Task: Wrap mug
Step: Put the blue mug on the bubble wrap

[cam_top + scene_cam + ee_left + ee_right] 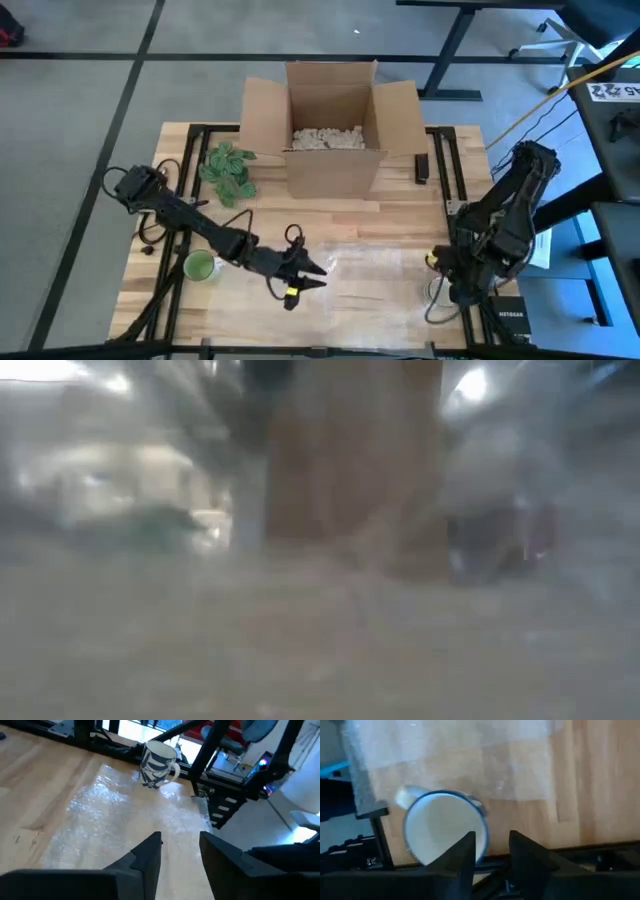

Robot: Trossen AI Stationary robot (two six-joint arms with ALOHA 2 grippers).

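Low on the high view, left of centre, I see my left gripper (318, 275) hovering over the bubble wrap (370, 275) spread across the table (400, 220), fingers a little apart and holding nothing. At lower right the right gripper (440, 262) hangs above the mug (437, 290), which stands upright near the table's lower right edge. Its fingers (465, 855) are parted with nothing between them. On the left wrist view the mug (157, 765) sits at the wrap's far edge. A box (335, 125) stands at upper centre, a plant (228, 170) to its left and a green cup (198, 266) at lower left.
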